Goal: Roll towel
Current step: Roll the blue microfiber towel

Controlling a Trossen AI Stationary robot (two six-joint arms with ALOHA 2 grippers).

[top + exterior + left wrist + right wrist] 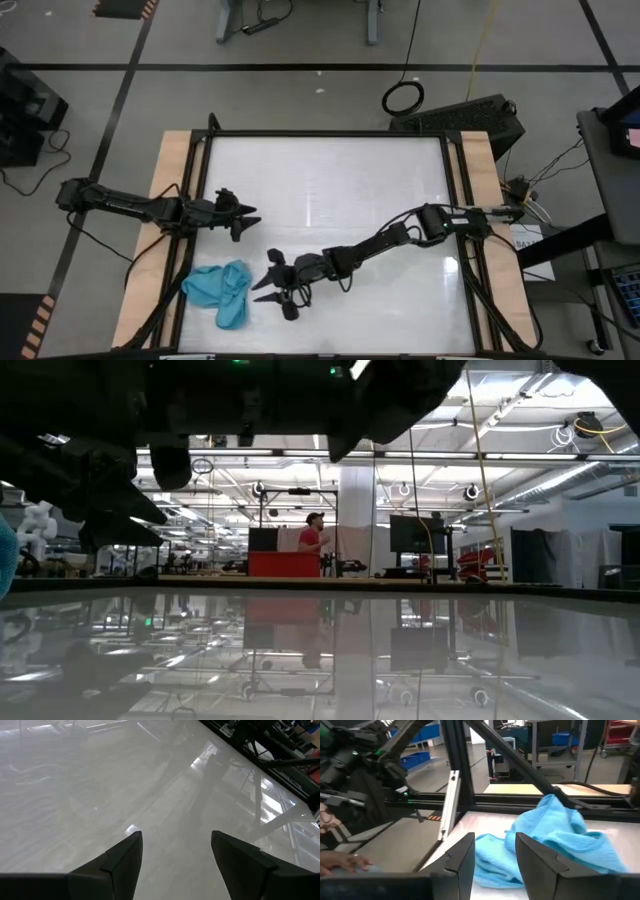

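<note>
The left tool (243, 218) hovered over the left part of the white surface (330, 170), its fingers (125, 862) spread wide with nothing between them — only bare glossy top showed in the gap. The towel (222, 290), turquoise and crumpled into a loose heap, lay near the surface's front-left corner, in front of the left tool and apart from it. Just beside the towel's right edge sat the right tool (280, 290), fingers (462, 857) parted to a moderate gap, pointed at the cloth and empty; whether its tips touched the fabric could not be told. In the low view the towel showed only as a sliver at the left edge — both arms were dark shapes cut off above.
</note>
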